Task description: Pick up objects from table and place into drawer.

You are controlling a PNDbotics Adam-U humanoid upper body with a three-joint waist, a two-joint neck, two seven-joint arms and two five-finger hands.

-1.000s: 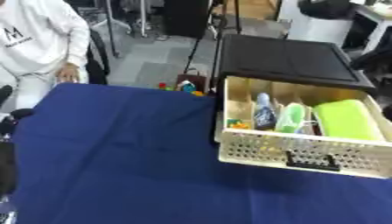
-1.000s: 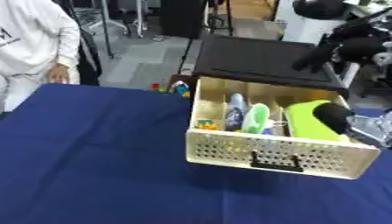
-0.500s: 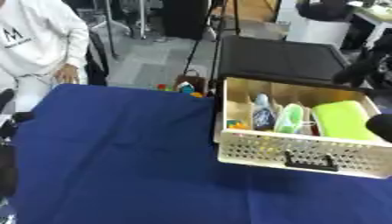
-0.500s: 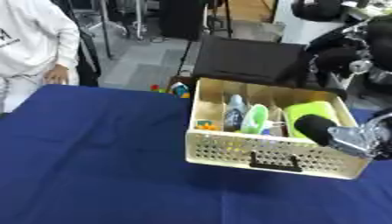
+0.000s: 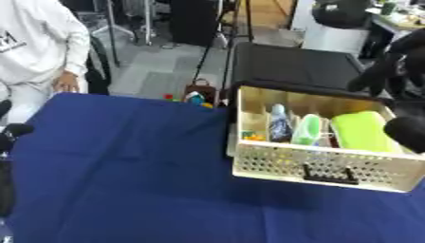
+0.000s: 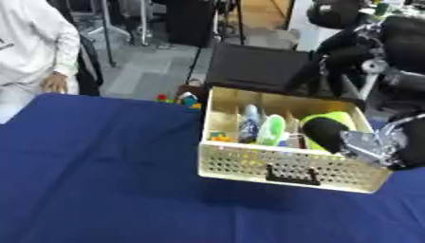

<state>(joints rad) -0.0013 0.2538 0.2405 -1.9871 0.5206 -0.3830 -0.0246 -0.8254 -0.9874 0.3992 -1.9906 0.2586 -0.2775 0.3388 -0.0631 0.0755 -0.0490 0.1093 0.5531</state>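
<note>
A cream perforated drawer (image 6: 291, 167) stands pulled out of a black cabinet (image 5: 299, 66) at the table's far right. Inside it stand a blue and white bottle (image 5: 280, 124), a pale green item (image 5: 307, 130), a lime-green item (image 5: 361, 134) and a small colourful piece (image 5: 249, 136) in the left compartment. My right hand (image 6: 325, 133) shows a black rounded end hanging over the drawer's right compartment, with silver parts behind it. At the left edge my left hand (image 5: 10, 130) rests open, fingers up, holding nothing.
A blue cloth (image 5: 124, 180) covers the table. Small colourful toys (image 5: 189, 98) lie on the floor just past the table's far edge, beside the cabinet. My right hand's black fingers reach over the cabinet top behind the drawer at the upper right.
My right arm has moved a little sideways over the drawer's right compartment. The left hand has stayed put. The whole picture has shifted slightly.
</note>
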